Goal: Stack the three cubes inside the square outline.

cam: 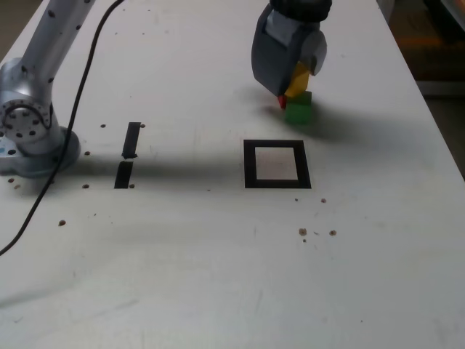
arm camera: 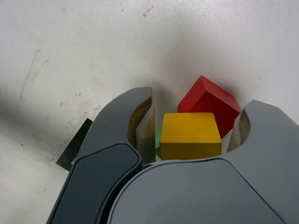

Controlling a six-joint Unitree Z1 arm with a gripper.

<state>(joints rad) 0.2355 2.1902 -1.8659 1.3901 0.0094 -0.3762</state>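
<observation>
In the exterior view, two black strips [cam: 128, 154] lie at left and the square outline [cam: 277, 164] sits mid-table, empty. Right and farther back, the gripper [cam: 290, 81] brackets the yellow cube [cam: 297, 81], stacked on the green cube [cam: 298, 110], the red cube [arm camera: 209, 102] touching. Whether the jaws grip cannot be told; the path nearward to the outline appears clear.

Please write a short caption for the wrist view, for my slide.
Jaws around the yellow cube, red cube just behind it, on the white table.
</observation>
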